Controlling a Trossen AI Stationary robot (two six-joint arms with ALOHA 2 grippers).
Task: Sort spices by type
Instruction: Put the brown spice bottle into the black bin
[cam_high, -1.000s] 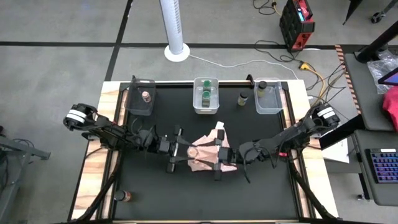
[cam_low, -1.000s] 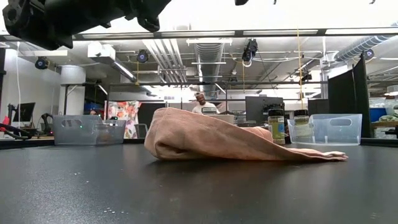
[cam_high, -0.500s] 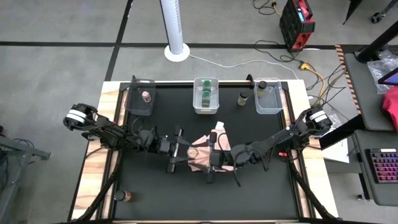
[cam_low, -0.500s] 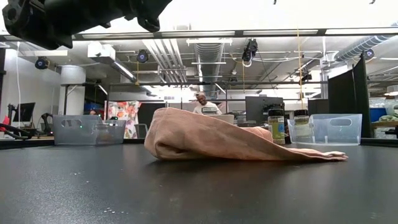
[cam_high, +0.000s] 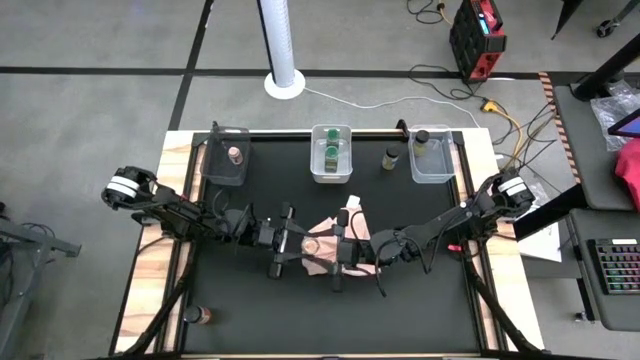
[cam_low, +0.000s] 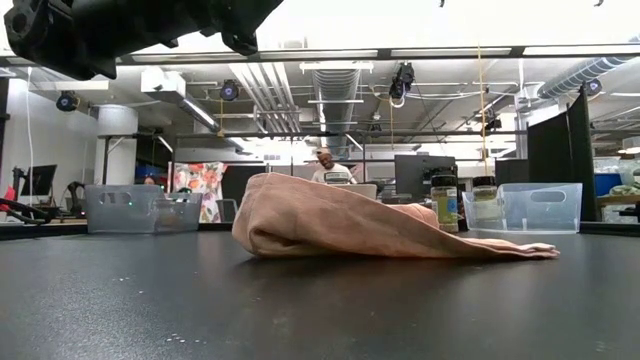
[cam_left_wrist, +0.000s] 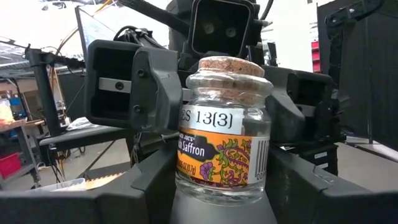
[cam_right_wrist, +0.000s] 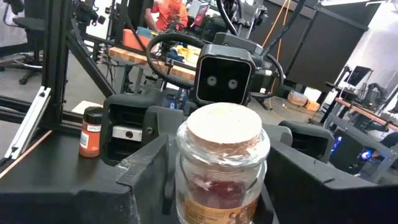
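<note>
Black table top (cam_high: 250, 310) fills the middle of the overhead shot, with three clear bins along its far edge. The left bin (cam_high: 225, 160) holds a tan-lidded jar (cam_high: 235, 154), the middle bin (cam_high: 331, 155) holds green-lidded jars (cam_high: 331, 152), and the right bin (cam_high: 432, 158) holds a dark-lidded jar (cam_high: 421, 138). You can see one lone jar (cam_high: 391, 157) standing on the table between the middle and right bins. A stray jar (cam_high: 205, 315) sits at the near left corner. At centre the left gripper (cam_high: 308, 248) and the right gripper (cam_high: 328, 255) meet tip to tip above the pink cloth (cam_high: 325, 232). What lies between them is hidden from above.

At table height, the cloth lies in a low heap in mid-table, clear of both grippers. A dark arm section (cam_low: 120, 25) crosses the upper corner, and a person (cam_low: 325, 160) stands far back in the room.

From the left wrist, you see the saffron jar (cam_left_wrist: 222, 130), cork-stoppered and upright. The left gripper's jaws are clamped against its lower sides. The right gripper faces it from just behind, its fingers reaching past the jar on both sides.

From the right wrist, the same jar sits upright within the right gripper, close on both sides. You cannot tell whether that gripper is pressing on the glass. The left gripper faces it directly behind.
</note>
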